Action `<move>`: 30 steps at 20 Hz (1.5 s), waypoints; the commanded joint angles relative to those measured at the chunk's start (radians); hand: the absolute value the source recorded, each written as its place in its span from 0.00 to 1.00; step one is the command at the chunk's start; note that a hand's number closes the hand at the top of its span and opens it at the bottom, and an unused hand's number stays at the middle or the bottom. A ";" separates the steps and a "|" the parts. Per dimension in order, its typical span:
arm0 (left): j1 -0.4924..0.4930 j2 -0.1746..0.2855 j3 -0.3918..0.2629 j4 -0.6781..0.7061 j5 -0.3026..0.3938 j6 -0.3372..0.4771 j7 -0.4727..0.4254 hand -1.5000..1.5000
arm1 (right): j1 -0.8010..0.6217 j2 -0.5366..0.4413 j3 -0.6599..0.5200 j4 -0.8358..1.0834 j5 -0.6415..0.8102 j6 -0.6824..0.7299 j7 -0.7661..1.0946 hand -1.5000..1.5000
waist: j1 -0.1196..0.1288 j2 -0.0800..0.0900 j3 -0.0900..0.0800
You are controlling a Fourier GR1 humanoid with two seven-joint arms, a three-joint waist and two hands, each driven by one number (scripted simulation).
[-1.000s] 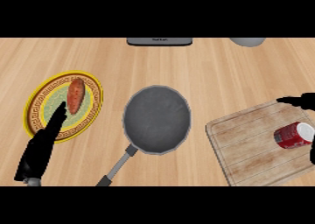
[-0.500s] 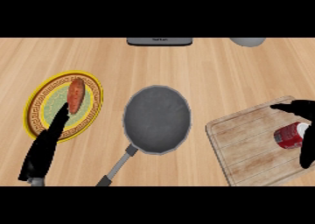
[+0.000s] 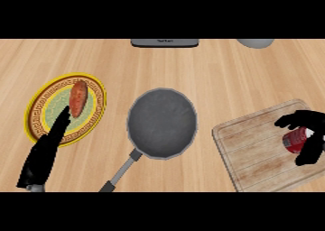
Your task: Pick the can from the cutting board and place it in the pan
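A red can (image 3: 296,138) lies on the wooden cutting board (image 3: 258,153) at the right. My right hand (image 3: 309,124) is over it, fingers curling across its top and thumb (image 3: 311,154) below, partly hiding it. The grey pan (image 3: 162,122) sits in the middle of the counter, its handle (image 3: 121,173) pointing toward the lower left. My left hand (image 3: 45,151) rests open at the lower left, its straight fingers lying over the edge of a plate.
A yellow-rimmed plate (image 3: 45,102) with a piece of reddish food (image 3: 78,97) sits at the left. A dark appliance (image 3: 164,42) and a grey round object (image 3: 256,43) stand at the counter's far edge.
My right hand has shifted left over the can and its fingers have curled round it. The can has barely moved. The left hand stays put.
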 commanded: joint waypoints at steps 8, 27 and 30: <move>-0.041 -0.032 0.027 0.067 -0.042 0.001 -0.037 0.50 | -0.012 0.070 -0.081 0.102 0.015 -0.008 -0.070 1.00 | -0.002 0.002 0.001; 0.035 -0.016 0.056 -0.014 -0.026 0.000 0.004 0.50 | 0.403 0.314 0.144 -0.926 0.636 -0.706 0.526 1.00 | -0.069 -0.025 -0.004; 0.011 -0.007 0.053 -0.025 -0.012 -0.025 0.036 0.50 | 0.393 0.334 0.290 -1.028 0.789 -0.706 0.573 1.00 | -0.032 -0.013 -0.001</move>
